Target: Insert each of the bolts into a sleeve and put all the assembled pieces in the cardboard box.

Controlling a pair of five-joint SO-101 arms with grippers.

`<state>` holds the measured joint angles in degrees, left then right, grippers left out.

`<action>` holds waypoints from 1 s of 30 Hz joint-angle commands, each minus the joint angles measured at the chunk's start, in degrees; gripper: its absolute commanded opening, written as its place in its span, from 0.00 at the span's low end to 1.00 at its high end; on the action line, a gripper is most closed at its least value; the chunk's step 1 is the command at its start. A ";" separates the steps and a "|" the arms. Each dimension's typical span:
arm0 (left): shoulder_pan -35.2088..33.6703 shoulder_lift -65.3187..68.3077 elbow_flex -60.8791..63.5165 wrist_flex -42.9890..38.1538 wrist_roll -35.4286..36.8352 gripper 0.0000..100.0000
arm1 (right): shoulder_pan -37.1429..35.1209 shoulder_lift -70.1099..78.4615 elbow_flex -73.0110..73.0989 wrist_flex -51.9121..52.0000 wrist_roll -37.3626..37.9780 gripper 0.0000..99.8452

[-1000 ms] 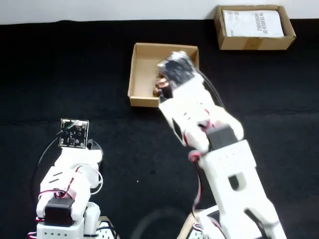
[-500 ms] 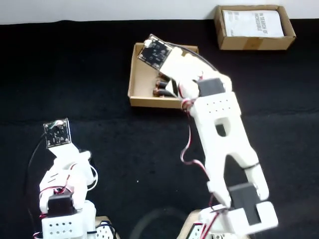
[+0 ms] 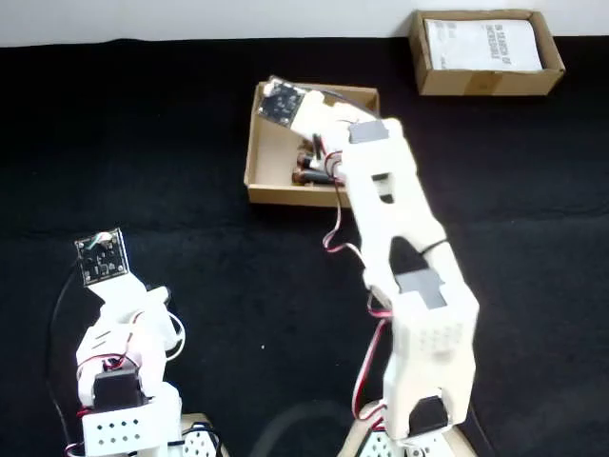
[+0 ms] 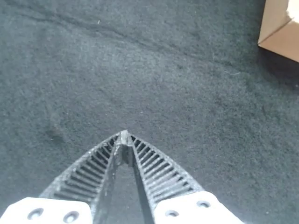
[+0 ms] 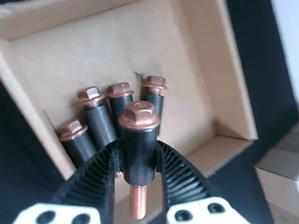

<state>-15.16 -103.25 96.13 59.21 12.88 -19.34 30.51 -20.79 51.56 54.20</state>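
Observation:
My right gripper (image 5: 136, 161) is shut on an assembled piece (image 5: 138, 144), a copper bolt through a black sleeve, held over the open cardboard box (image 5: 205, 88). Several more assembled pieces (image 5: 100, 119) lie side by side on the box floor just beyond it. From above, the right arm stretches out over the cardboard box (image 3: 262, 143), where assembled pieces (image 3: 309, 171) lie near its front wall. My left gripper (image 4: 124, 139) is shut on nothing above bare black cloth, and the left arm (image 3: 114, 305) sits at the near left, well away from the box.
A second, larger cardboard box (image 3: 485, 52) with a white sheet inside stands at the far right. A box corner (image 4: 280, 28) shows at the edge of the left wrist view. Black cloth (image 3: 190, 257) covers the table.
The right arm has stretched farther out, carrying the assembled piece over the box toward its far side. The left arm has pulled back and swung slightly left.

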 commanded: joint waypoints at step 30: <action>-0.84 -0.31 1.01 -1.05 0.44 0.01 | -2.42 -25.63 -26.33 41.89 -36.84 0.13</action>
<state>-15.25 -103.25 96.13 59.21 12.88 -21.19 12.84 -44.26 89.01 21.76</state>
